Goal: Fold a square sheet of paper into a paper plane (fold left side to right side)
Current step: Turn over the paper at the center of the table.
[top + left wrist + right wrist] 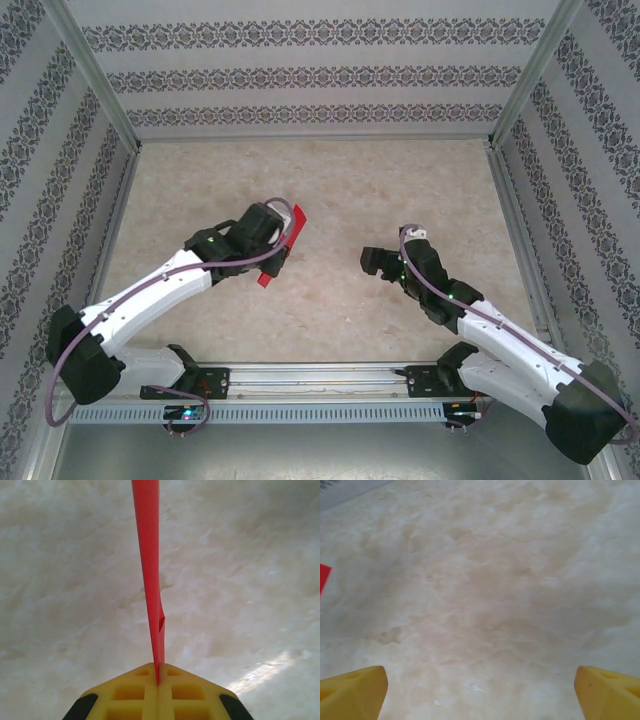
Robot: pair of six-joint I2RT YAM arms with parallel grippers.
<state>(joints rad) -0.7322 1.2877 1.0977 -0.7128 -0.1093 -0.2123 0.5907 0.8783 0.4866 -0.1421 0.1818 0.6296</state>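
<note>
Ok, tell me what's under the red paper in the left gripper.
Bare tabletop shows beneath the red paper, pinched by the left gripper; the strip behind it is covered.

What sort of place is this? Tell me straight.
Probably a lab test cell for robots: a marbled tabletop boxed in by patterned wall panels, with two arms bolted to a metal rail.

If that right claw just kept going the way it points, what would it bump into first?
The right gripper would likely meet the bare tabletop first; the red paper lies off to the side of its line.
</note>
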